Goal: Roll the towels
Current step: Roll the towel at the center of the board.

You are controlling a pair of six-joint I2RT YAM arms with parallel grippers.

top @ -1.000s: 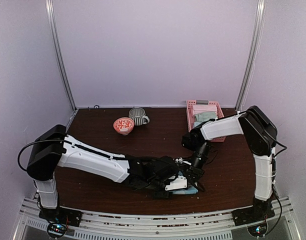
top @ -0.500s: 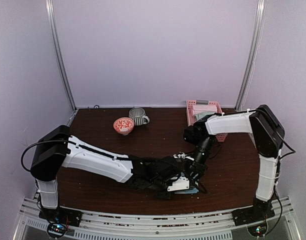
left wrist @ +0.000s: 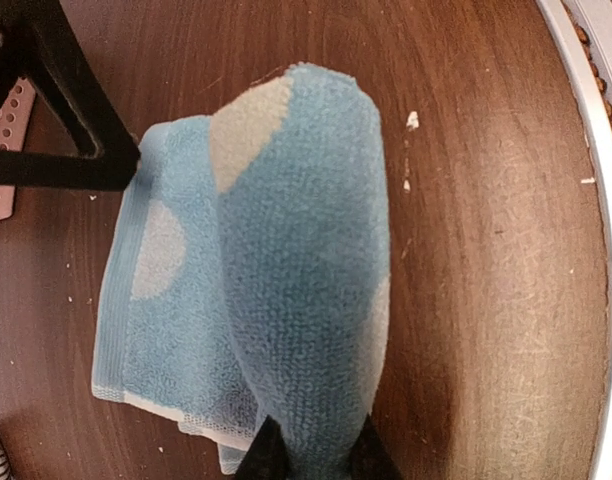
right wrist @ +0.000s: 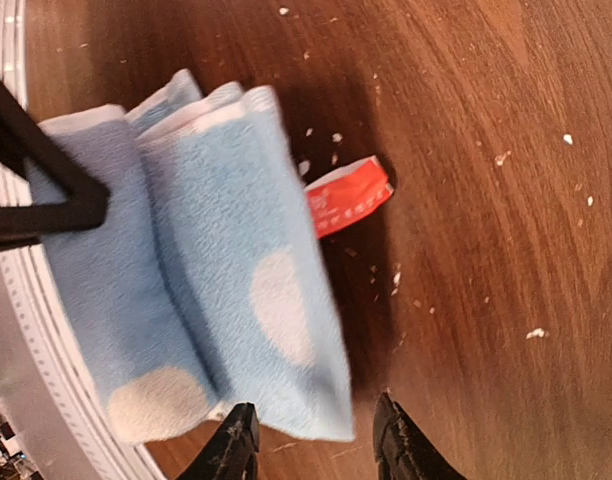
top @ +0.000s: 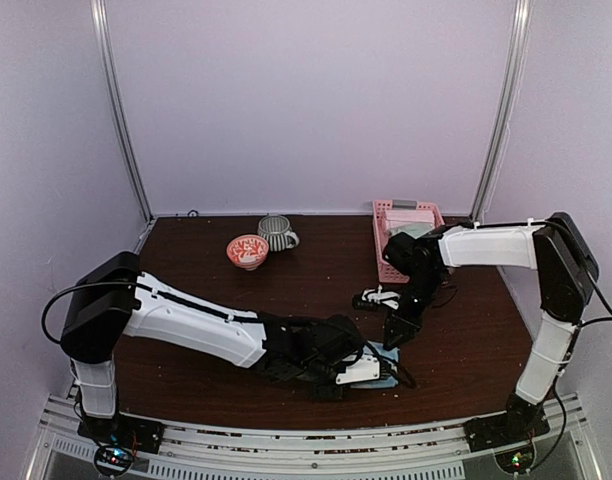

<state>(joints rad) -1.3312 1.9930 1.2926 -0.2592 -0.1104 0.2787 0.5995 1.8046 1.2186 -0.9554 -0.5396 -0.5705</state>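
Left end effector point(left wrist: 313, 455) pinches the rolled fold of the dotted towel point(left wrist: 296, 280), which lies on the surface point(left wrist: 486, 250) well in front of the basket point(top: 379, 245). Right end effector point(right wrist: 316, 445) hangs spread between basket and towel.

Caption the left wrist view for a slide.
Left gripper pinches the rolled-over fold of the light blue dotted towel lying on the dark wooden table.

Pale lilac walls point(top: 306, 100) enclose a dark brown wooden counter point(top: 186, 262). Metal posts point(top: 122, 110) stand at the far corners; a slotted metal rail point(top: 286, 445) borders the near edge.
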